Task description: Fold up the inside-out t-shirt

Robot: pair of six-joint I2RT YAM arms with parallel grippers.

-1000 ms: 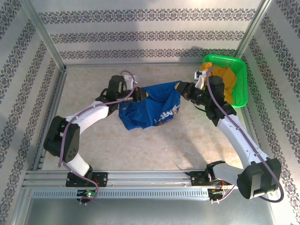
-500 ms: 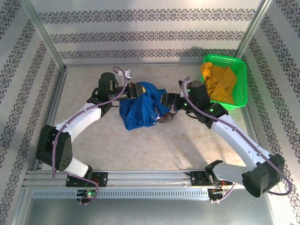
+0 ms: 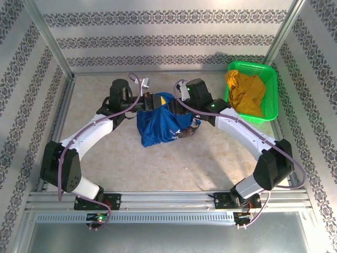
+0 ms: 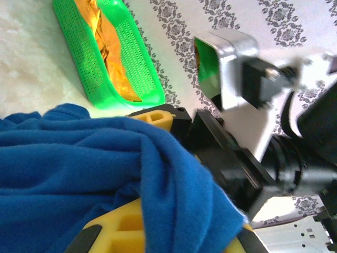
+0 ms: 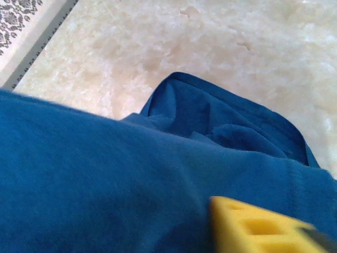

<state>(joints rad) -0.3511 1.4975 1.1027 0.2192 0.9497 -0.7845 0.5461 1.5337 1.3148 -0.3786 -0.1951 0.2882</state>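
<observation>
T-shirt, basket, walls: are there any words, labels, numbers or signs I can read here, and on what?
No text can be read.
t-shirt: a whitish print at its right edge, too crumpled and small to read.
basket: no label seen.
walls: ornamental pattern, no letters.

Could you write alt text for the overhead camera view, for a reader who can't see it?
A crumpled royal-blue t-shirt is bunched between two white robot arms, with the left end effector and right end effector both at its far edge. A green basket holding a mustard-yellow garment sits at the far right.
</observation>
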